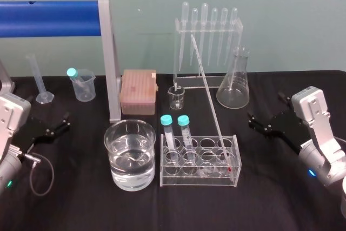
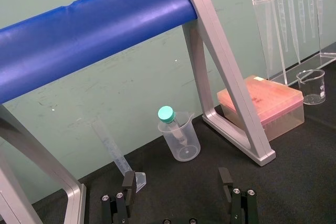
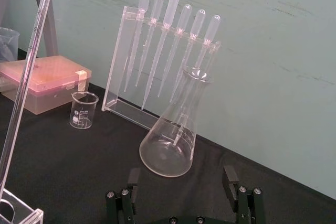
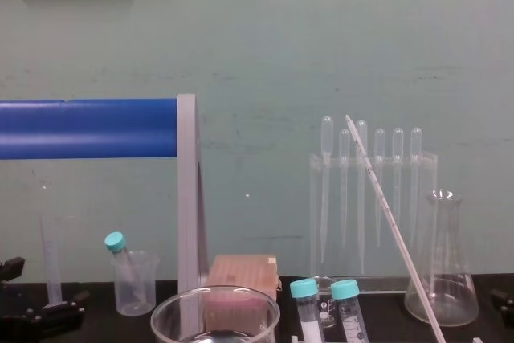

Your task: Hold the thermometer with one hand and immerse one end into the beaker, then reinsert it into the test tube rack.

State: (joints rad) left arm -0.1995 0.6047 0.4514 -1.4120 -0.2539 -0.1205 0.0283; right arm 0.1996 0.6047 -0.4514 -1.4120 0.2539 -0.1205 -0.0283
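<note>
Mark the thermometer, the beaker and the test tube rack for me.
thermometer [image 1: 210, 101], head view, middle of the shaft.
beaker [image 1: 130, 178], head view, front wall.
test tube rack [image 1: 197, 181], head view, front base edge.

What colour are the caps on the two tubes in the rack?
Teal round plastic caps; the head view shows them best.

The left pincer [image 1: 60, 124] and right pincer [image 1: 257, 123] are matte black, with slim fingers and silver screws [image 2: 116, 196] at their bases. The wrist housings [image 1: 311, 104] are boxy and silver-grey. A grey cable [image 1: 40, 174] loops from the left one, and a small blue light [image 1: 311, 173] glows on the right.
</note>
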